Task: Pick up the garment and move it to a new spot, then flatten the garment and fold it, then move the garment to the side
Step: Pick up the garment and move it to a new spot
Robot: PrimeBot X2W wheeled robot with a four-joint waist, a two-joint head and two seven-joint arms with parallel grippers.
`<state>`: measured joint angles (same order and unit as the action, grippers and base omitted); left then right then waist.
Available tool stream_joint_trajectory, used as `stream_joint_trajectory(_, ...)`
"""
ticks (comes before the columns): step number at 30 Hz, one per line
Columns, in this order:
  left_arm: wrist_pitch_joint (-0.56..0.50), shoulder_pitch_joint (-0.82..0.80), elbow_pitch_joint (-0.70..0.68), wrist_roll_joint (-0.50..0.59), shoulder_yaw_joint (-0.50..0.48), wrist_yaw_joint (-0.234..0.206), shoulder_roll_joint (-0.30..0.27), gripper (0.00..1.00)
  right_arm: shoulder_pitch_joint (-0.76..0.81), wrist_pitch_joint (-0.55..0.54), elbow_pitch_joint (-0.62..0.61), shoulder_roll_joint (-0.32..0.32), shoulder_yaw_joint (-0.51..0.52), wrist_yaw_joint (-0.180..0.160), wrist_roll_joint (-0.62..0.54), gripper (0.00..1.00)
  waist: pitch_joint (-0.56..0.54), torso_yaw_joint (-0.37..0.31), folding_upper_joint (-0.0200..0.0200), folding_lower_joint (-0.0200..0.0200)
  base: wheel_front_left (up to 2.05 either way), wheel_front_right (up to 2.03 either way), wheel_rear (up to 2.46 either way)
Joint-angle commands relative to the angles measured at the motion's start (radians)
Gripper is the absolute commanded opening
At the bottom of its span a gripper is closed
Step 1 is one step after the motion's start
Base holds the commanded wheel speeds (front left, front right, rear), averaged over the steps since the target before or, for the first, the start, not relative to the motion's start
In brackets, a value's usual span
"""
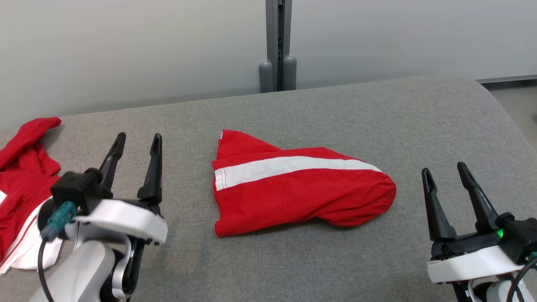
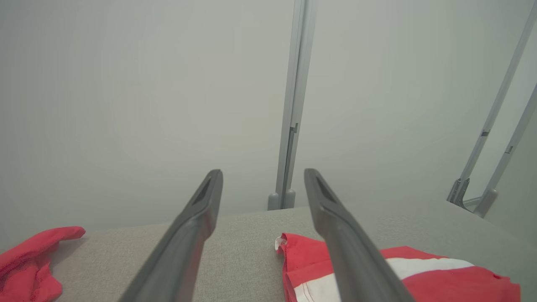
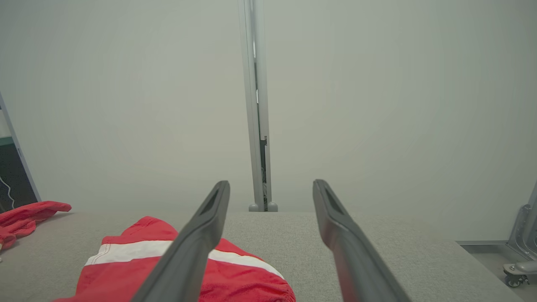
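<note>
Head view. The garment (image 1: 293, 188) you are to handle lies at the centre of the grey padded surface (image 1: 377, 113): a red piece of thin, smooth-looking cloth, bunched into a rough wedge with a pointed flap at its 11 o'clock corner and a rounded, gathered end at 3 o'clock. A white band (image 1: 289, 165) edged with fine stitching crosses its upper half from 9 o'clock toward 3 o'clock, and the lower edge curls slightly off the surface, casting a thin shadow. The surface itself is a woven, felt-like grey fabric with a rounded corner at 2 o'clock. A second red cloth (image 1: 21, 176) with white trim lies crumpled at 9 o'clock, well apart from the garment. Your left gripper (image 1: 139, 136) stands at 8 o'clock of the garment, fingers spread and holding nothing, tips pointing toward 12 o'clock above the surface; its white wrist shell carries a black block with a teal plug (image 1: 56, 218). Your right gripper (image 1: 443, 167) stands at 4 o'clock of the garment, likewise spread wide and empty, fingers leaning slightly toward 11 o'clock, with a green light (image 1: 499, 233) on its wrist. Neither gripper touches the cloth. A grey metal post (image 1: 277, 42) rises against the pale wall at 12 o'clock.
</note>
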<state>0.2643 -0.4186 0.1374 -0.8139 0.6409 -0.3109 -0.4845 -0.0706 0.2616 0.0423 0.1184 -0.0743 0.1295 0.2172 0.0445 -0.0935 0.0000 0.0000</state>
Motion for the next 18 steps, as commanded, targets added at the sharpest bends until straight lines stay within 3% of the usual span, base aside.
stream_joint_trajectory(1,0.002,0.084,-0.045,0.044,-0.068,-0.016,0.007,1.00,0.016,0.003,-0.005,-0.002,0.006,0.002,-0.008,1.00,-0.009,-0.001,0.0000,0.0000,0.00,0.00,0.00)
stream_joint_trajectory(6,0.002,0.219,-0.096,0.103,-0.177,-0.011,0.031,1.00,0.021,0.003,-0.006,-0.007,0.020,0.002,-0.005,1.00,-0.016,-0.003,0.0000,0.0000,0.00,0.00,0.00)
stream_joint_trajectory(18,0.002,0.450,-0.173,0.289,-0.396,0.073,0.197,1.00,0.052,0.003,-0.009,-0.023,0.046,0.002,-0.011,1.00,-0.030,0.025,0.0000,0.0000,0.00,0.00,0.00)
